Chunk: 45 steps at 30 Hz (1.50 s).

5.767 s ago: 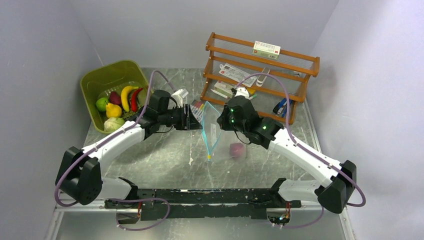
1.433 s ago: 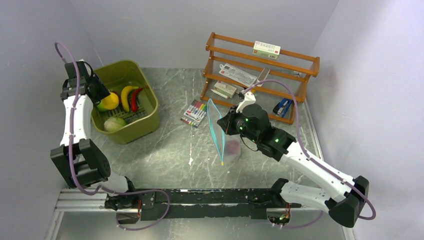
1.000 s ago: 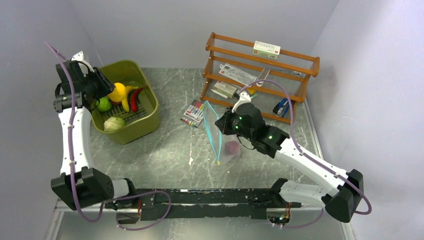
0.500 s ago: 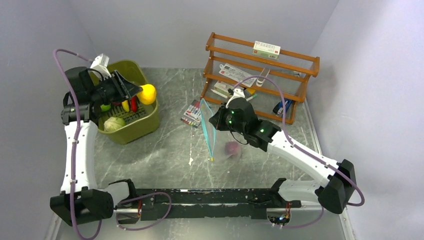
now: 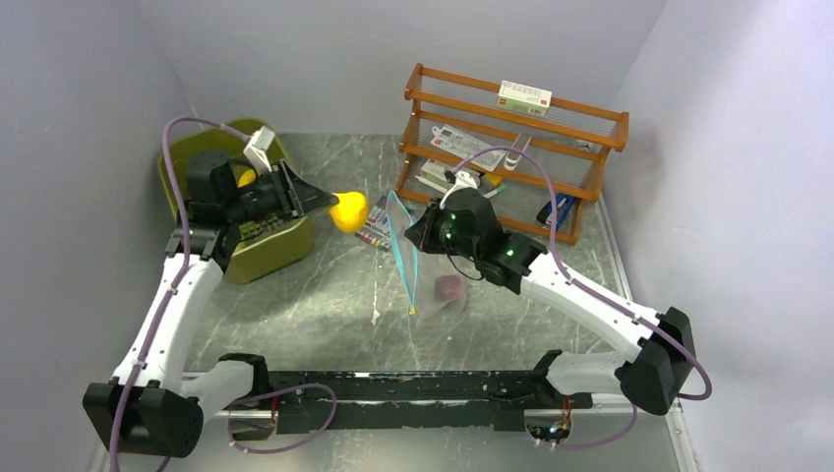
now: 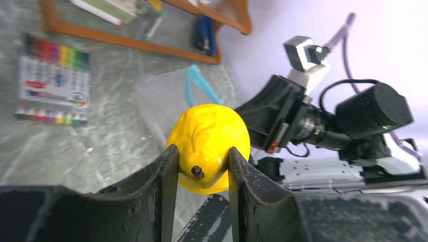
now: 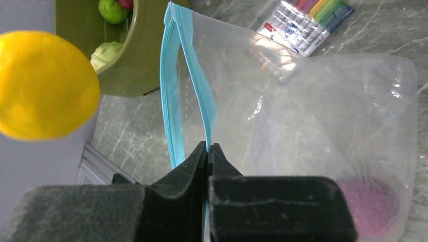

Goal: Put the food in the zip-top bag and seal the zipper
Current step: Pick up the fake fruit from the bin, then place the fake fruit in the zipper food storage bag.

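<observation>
My left gripper (image 5: 332, 205) (image 6: 201, 157) is shut on a yellow round toy fruit (image 5: 348, 210) (image 6: 209, 145) and holds it in the air just left of the bag's mouth. My right gripper (image 5: 421, 234) (image 7: 208, 146) is shut on the teal-blue zipper strip (image 7: 188, 91) of the clear zip-top bag (image 5: 433, 267) (image 7: 323, 116), holding its mouth up and open. A purple-red round piece (image 5: 448, 288) (image 7: 364, 206) lies inside the bag. The yellow fruit also shows in the right wrist view (image 7: 45, 84).
An olive-green tub (image 5: 271, 239) at the back left holds a green piece (image 7: 113, 10) and a pale green piece (image 7: 107, 53). A pack of coloured markers (image 6: 52, 79) (image 7: 308, 25) lies behind the bag. A wooden rack (image 5: 511, 147) stands at the back right.
My left gripper has carried the yellow fruit from the tub rightward to just beside the bag's mouth. My right gripper keeps holding the bag and has shifted slightly left.
</observation>
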Each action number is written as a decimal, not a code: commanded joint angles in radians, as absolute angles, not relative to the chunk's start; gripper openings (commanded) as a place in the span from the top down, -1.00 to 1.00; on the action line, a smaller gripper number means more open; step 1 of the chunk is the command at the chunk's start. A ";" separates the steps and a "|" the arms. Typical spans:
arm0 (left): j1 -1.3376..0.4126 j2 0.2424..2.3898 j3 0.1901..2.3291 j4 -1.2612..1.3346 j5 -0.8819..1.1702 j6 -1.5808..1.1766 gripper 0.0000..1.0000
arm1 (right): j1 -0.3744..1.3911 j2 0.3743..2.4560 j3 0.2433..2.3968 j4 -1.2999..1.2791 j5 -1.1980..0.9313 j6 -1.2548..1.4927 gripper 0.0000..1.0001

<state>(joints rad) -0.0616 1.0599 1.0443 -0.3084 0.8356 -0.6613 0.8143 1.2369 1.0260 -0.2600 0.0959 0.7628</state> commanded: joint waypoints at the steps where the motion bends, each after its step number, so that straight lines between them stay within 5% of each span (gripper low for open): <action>1: -0.169 1.047 0.991 -0.069 0.876 -0.829 0.64 | 0.811 1.228 1.054 -0.242 0.073 0.763 1.00; 9: -0.324 1.138 0.901 0.209 0.882 -0.993 0.66 | 0.811 1.230 1.044 -0.216 0.043 0.791 1.00; 24: -0.433 1.192 1.009 -0.255 0.466 -0.684 0.72 | 0.811 1.217 1.073 -0.224 0.048 0.770 1.00; 45: -0.515 1.230 1.081 -0.362 0.413 -0.612 0.53 | 0.811 1.262 1.084 -0.177 0.022 0.828 1.00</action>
<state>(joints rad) -0.5034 1.2369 1.0416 -0.3439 0.4187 -0.6353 0.8070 1.2655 1.0672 -0.2020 0.0242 0.8120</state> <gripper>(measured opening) 0.344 0.009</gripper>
